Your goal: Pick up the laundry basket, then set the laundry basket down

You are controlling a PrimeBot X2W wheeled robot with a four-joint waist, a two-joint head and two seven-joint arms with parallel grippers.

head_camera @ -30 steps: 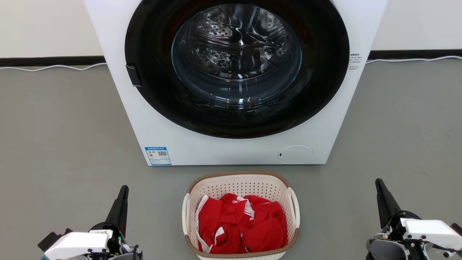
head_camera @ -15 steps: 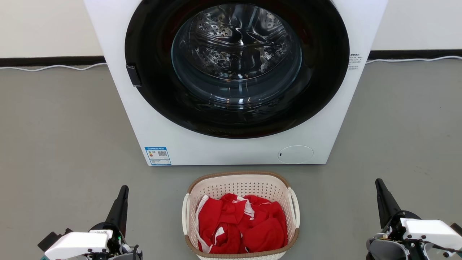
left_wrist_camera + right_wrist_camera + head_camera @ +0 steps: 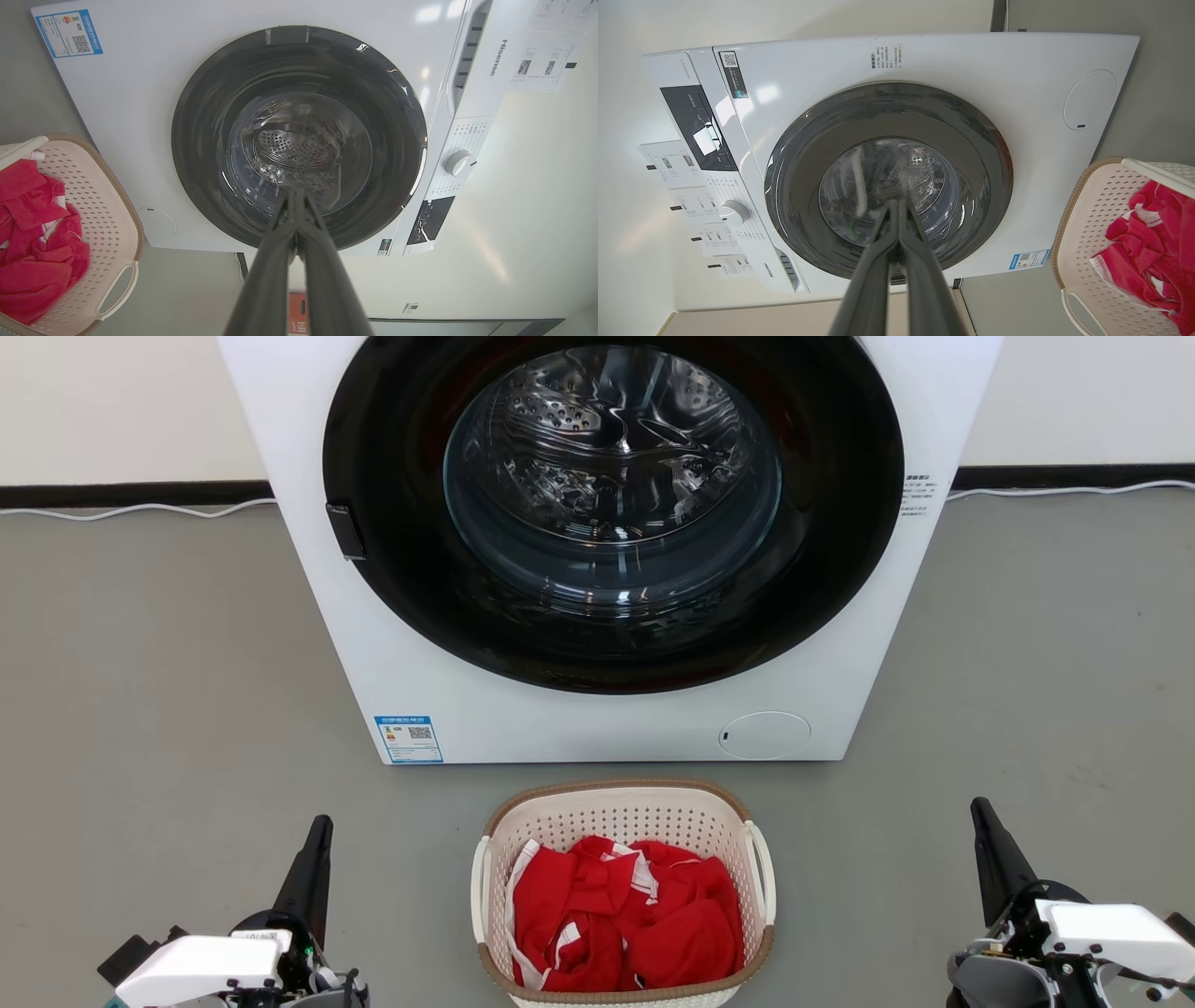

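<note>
1. The laundry basket (image 3: 621, 819) stands upright on the grey floor (image 3: 168, 709), just in front of the washer (image 3: 560, 733). It sits at the bottom middle of the head view, and the frame cuts off its near edge. Red clothes (image 3: 621, 924) are heaped inside it. Its two white loop handles (image 3: 761, 873), one on each side, have nothing touching them.

2. Over the last second nothing has shifted. The basket, the clothes and both arms sit in the same places in the head view as they did a moment ago.

3. The left claw (image 3: 320, 831) is low at the left, well apart from the basket's left handle. Its two dark fingers are pressed together on nothing and point toward the washer. In the left wrist view they meet at the tips against the round door glass.

4. The right claw (image 3: 982, 814) mirrors it at the lower right. It too is well apart from the basket, with its fingers together and nothing between them.

5. My judgement for the task is that this stillness settles little. A basket resting on the floor with both claws clear would fit one waiting to be lifted. It would fit equally well one that was carried and is now set down again. All that can be said is that it rests on the floor, unheld, between the two arms.
</note>
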